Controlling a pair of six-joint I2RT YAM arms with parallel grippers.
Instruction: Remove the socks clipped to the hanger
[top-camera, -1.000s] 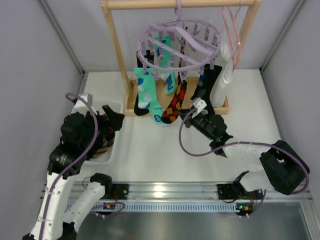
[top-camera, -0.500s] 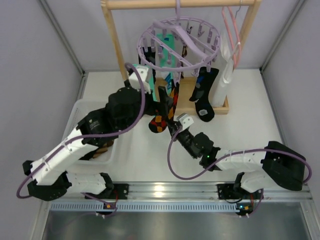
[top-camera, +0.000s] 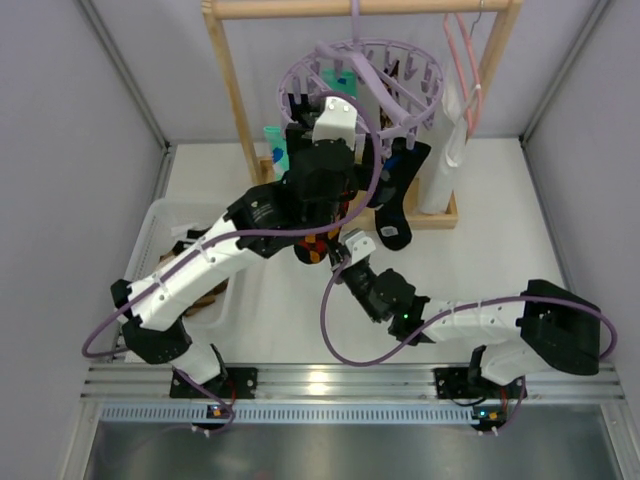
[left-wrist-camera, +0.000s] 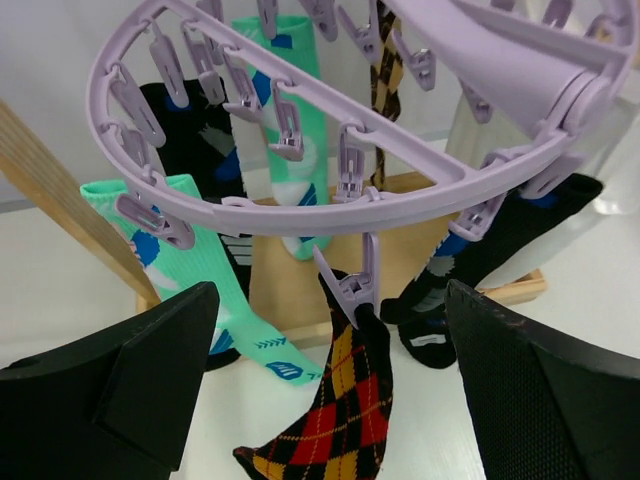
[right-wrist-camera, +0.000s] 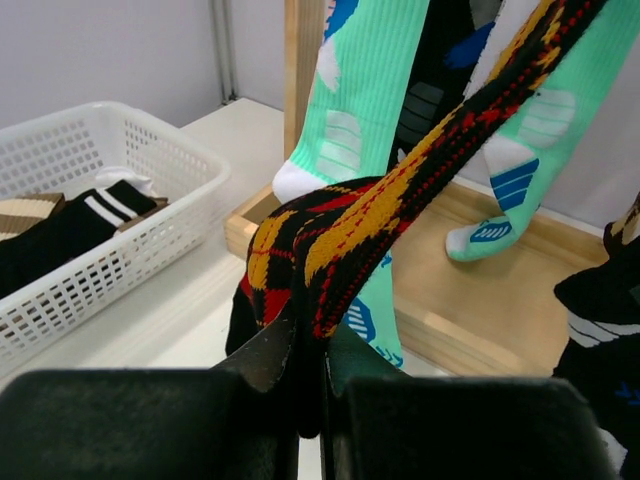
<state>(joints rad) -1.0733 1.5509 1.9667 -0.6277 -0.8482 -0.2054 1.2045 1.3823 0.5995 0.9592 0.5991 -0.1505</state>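
With the right pincer (right-wrist-camera: 308, 372) clamped on the black, orange and red argyle sock (right-wrist-camera: 400, 185), the left pincer (left-wrist-camera: 330, 300), spread wide, should next pinch its lilac plastic peg (left-wrist-camera: 357, 288).

Light was bright, even and diffuse; soft shadows lay on the white counter (top-camera: 480, 200), and near jaws looked blurred in wrist views.

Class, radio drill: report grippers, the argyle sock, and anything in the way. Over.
Right gripper shut on argyle sock, low end. Left gripper open, facing its peg. Sock still pegged to lilac hanger. Mint-green sock hangs close beside.
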